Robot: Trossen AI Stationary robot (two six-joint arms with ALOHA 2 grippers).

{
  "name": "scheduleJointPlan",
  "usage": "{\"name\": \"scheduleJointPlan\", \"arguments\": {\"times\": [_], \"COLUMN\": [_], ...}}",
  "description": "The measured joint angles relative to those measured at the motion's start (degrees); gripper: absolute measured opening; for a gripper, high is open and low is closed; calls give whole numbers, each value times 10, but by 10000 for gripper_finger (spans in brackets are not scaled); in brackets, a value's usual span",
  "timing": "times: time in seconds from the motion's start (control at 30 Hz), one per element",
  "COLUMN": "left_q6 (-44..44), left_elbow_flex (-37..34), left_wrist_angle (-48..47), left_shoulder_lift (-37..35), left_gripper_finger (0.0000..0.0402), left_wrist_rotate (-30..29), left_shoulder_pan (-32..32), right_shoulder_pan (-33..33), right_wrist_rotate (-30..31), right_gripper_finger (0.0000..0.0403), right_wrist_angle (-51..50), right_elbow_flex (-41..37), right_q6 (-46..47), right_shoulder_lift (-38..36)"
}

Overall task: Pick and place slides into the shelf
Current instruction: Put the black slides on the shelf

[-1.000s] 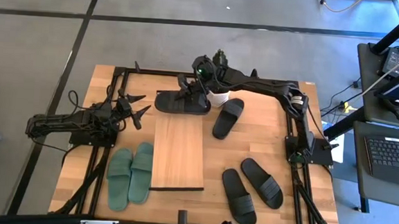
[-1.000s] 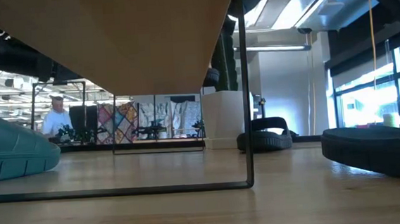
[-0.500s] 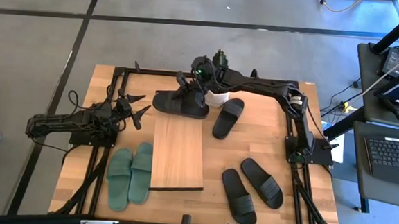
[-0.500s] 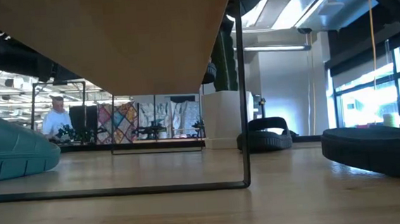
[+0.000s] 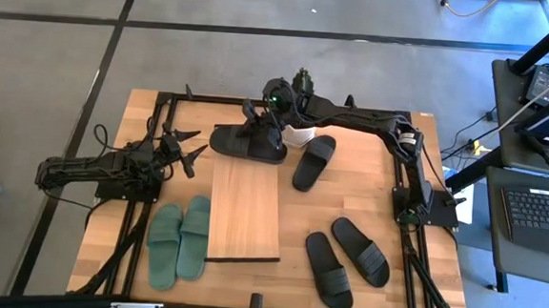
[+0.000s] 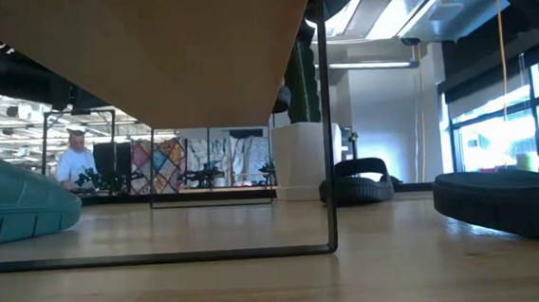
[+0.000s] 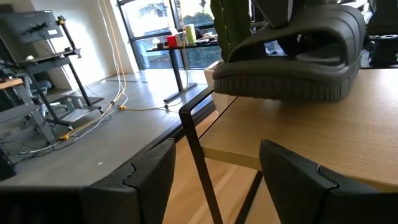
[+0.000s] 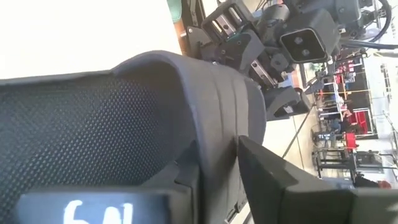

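Six slides show from above: a green pair (image 5: 178, 241) lies side by side on the tabletop (image 5: 349, 192) just left of the shelf (image 5: 244, 209), a black pair (image 5: 347, 256) lies to the shelf's right toward the near edge, a single black slide (image 5: 313, 161) rests farther back on the right, and the held black slide (image 5: 249, 141) sits crosswise at the shelf's far end. The shelf's plank top carries nothing across its middle and near end; whether the held slide's sole touches the plank cannot be told from above. In the low view the space under the plank, between the thin black legs, holds nothing.

The right gripper (image 5: 257, 121) is opening on the strap of the held black slide, one finger inside the strap and one outside, as its wrist view shows. In that view a pale marking on the gripper's finger, partly cut off, seems to read "64".

The left gripper (image 5: 185, 146) hangs over the tabletop's left side, well apart from the shelf, with its fingers (image 7: 149, 171) partly open and nothing between them. Its wrist view looks toward the held slide over the shelf's far end.

A white cup-like object (image 5: 300, 135) stands just behind the held slide, by the right gripper.
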Motion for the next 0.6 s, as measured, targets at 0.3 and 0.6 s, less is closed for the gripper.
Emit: {"name": "scheduleJointPlan", "arguments": {"times": [0.3, 0.6], "left_q6": [0, 0], "left_elbow_flex": [0, 0], "left_wrist_angle": [0, 0], "left_shoulder_lift": [0, 0], "left_gripper_finger": [225, 225], "left_wrist_rotate": [0, 0], "left_shoulder_pan": [0, 0], "right_shoulder_pan": [0, 19], "right_wrist_rotate": [0, 151], "right_gripper_finger": [166, 192], "right_wrist_angle": [-1, 1], "right_elbow_flex": [0, 0], "right_q6": [1, 47], "right_shoulder_lift": [0, -2]}}
